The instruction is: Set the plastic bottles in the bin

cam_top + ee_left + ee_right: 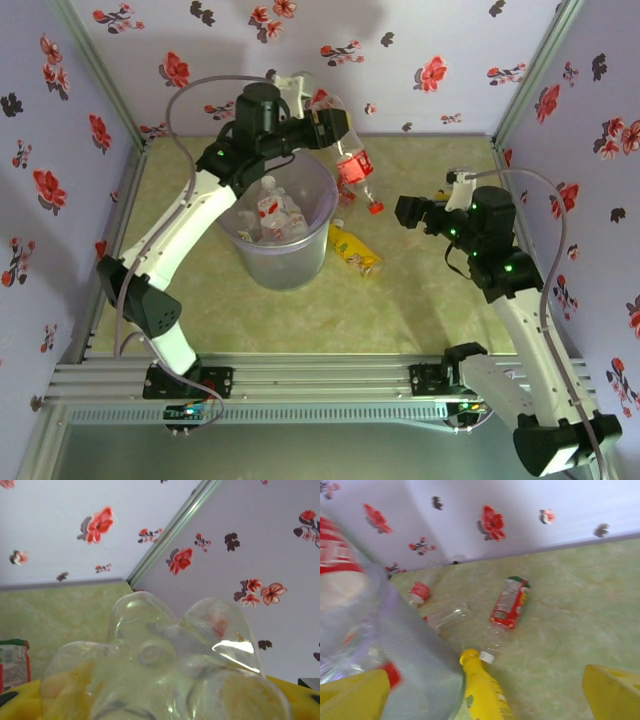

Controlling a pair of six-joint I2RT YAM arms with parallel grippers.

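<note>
- Left gripper [155, 694] hung high at the far side of the bin [285, 265], close to the far wall. Its yellow fingers [15, 697] were closed partway on a clear bottle [150, 665], whose lobed base faced the wrist camera. I could not tell whether the bottle was over the bin's mouth.
- Right gripper [403, 213] hovered right of the bin, pointing left. Its jaws were spread wide and held nothing.
- Green marbled table [420, 310] lay between flowered walls, with both arm bases at its near edge.
- On the left-centre of the table stood the bin, upright, with several bottles in the bin [272, 212] showing red-and-white labels.
- Just beside the bin's right wall lay the yellow bottle [356, 252] on its side, cap toward the far side. It was below and in front of the right gripper's open fingers.
- Farther back lay the red-labelled bottle [509, 604], flat on the table to the right of the bin, with a green band at its far end and its clear neck pointing near.
- Smallest was a clear red-tipped bottle [447, 615], which lay close to the far wall beyond the bin.
</note>
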